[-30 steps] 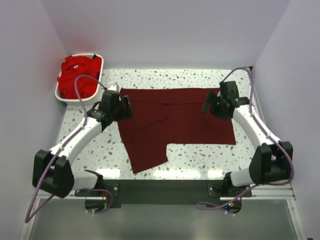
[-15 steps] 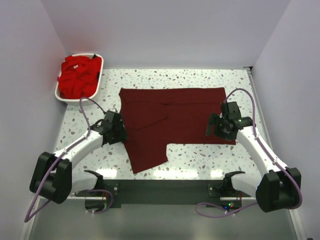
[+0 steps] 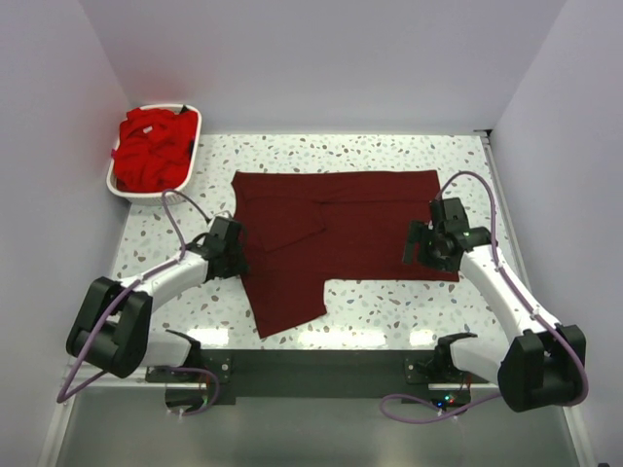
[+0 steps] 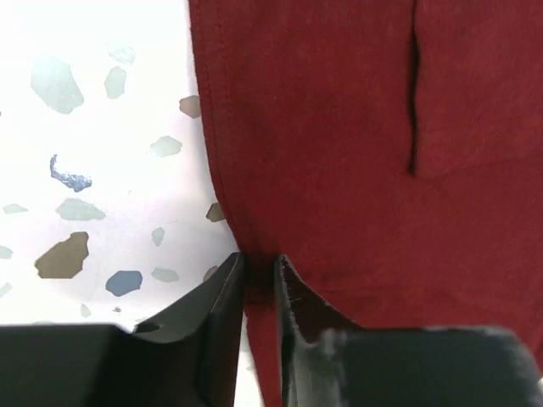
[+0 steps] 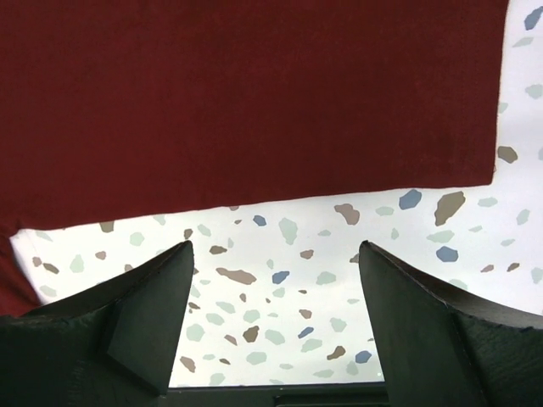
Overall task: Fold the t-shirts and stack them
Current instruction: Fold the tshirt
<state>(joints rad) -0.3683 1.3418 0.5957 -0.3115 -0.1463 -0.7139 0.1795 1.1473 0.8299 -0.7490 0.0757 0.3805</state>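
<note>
On the speckled tabletop (image 3: pixel 389 302), the maroon shirt (image 3: pixel 341 219) lies spread flat in the middle, partly folded. One flap is laid over its centre, and a long strip reaches toward the near edge on the left.

The left gripper (image 4: pixel 259 275) sits low at the shirt's left edge. Its jaws are closed to a narrow slit with the hemmed edge pinched between them, a grip that looks meant for lifting that side and carrying it across.

The right gripper (image 5: pixel 273 250) hovers above the shirt's near edge, toward its right corner. Its jaws are spread wide with nothing between them; bare tabletop shows in the gap, and the cloth's straight edge lies just beyond the tips. It seems poised to come down on that edge so both sides can be folded together and the cloth kept even.

The bright red shirts (image 3: pixel 151 146) are heaped in the white basket (image 3: pixel 136 195) at the far left corner, well apart from the work, waiting their turn. Judging by this, folding of the first shirt is under way and no stack exists yet.
</note>
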